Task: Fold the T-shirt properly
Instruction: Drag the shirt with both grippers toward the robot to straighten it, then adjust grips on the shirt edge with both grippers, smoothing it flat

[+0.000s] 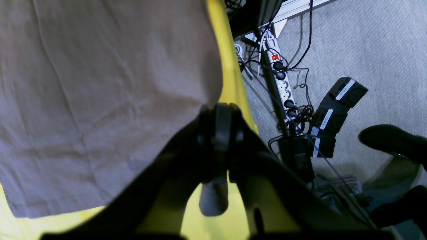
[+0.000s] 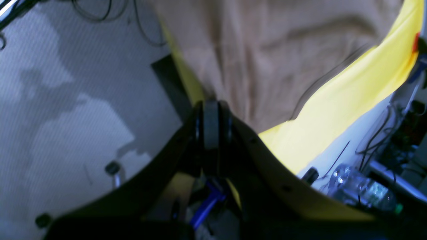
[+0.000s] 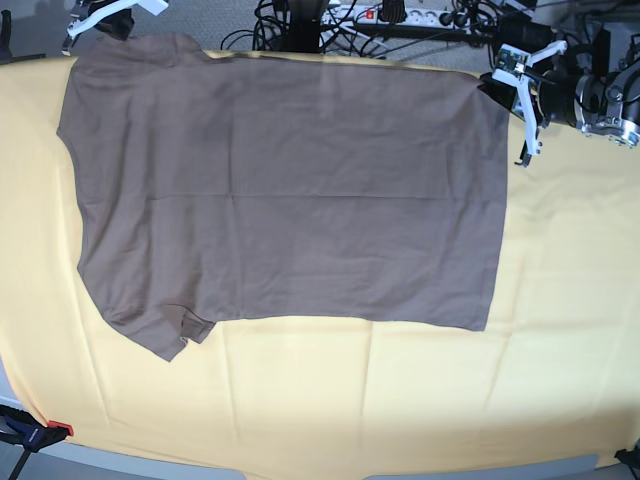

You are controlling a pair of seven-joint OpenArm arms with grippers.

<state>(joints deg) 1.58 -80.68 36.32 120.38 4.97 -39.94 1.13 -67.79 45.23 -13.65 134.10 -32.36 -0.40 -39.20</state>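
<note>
The taupe T-shirt (image 3: 290, 190) is spread out over the yellow cloth (image 3: 400, 400), its far side held up in the air, with its neck end toward the left of the base view and its hem toward the right. My left gripper (image 3: 497, 88) is at the far right hem corner. In the left wrist view the left gripper (image 1: 218, 108) is shut, with the corner of the T-shirt (image 1: 100, 83) pinched at its tips. My right gripper (image 3: 100, 22) is at the far left shoulder. In the right wrist view the right gripper (image 2: 211, 105) is shut on the edge of the T-shirt (image 2: 267, 60).
Both grippers hang at the table's far edge. Beyond it, on the floor, lie a power strip (image 1: 282, 86) with tangled cables and black boxes (image 1: 333, 113). A water bottle (image 2: 360, 190) lies beside the table. A clamp (image 3: 40, 432) grips the cloth at the near left corner.
</note>
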